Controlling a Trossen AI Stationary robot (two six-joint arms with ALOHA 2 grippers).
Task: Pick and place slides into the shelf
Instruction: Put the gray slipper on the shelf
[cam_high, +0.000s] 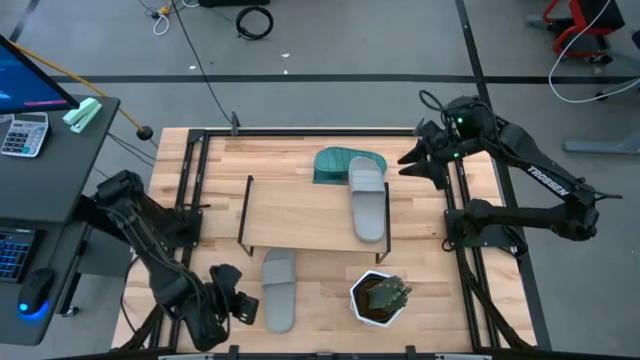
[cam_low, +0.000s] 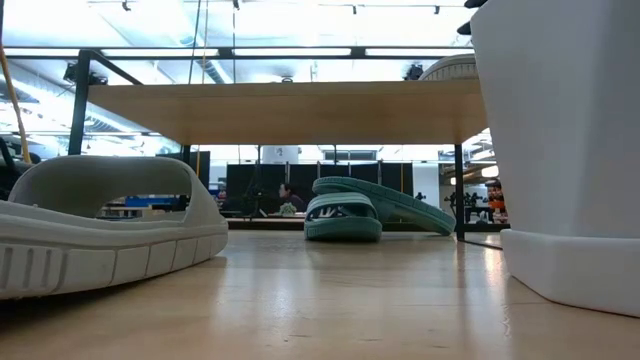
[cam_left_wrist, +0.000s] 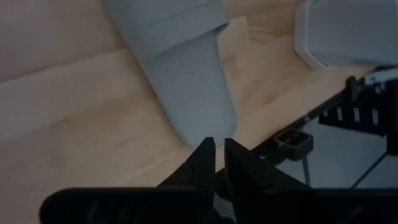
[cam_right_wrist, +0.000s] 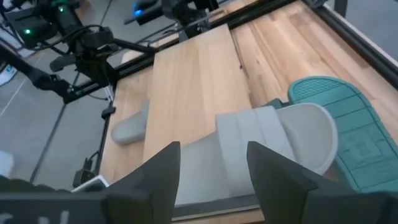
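Shelf (cam_high: 310, 210) stands mid-table, board flat on thin black legs; one light grey slide (cam_high: 368, 203) lies on top at its right end, lengthwise, toe at the far edge, so it counts as placed. Teal slides (cam_high: 340, 165) sit on the tabletop just behind the shelf's far edge, touching the placed grey one; in the low view they appear stacked, one over the other, under and beyond the board; judged still to be picked.

Second grey slide (cam_high: 279, 288) lies on the table (cam_high: 440, 290) in front of the shelf, near edge, toe pointing toward the board; not on the shelf, so still outstanding. White pot (cam_high: 379, 298) stands to its right, close but apart.

Left gripper (cam_high: 240, 305) sits low at the near-left, just beside this slide's heel end; wrist view shows its fingers (cam_left_wrist: 202, 165) nearly together with only a thin slit, nothing between them; slide's end lies just ahead, untouched; probably lining up on it, and would need to spread to take it.

Right gripper (cam_high: 410, 163) hovers at the far right beside the teal pair; jaws wide apart, empty, aimed over the placed grey slide; likely positioned for the teal ones next.
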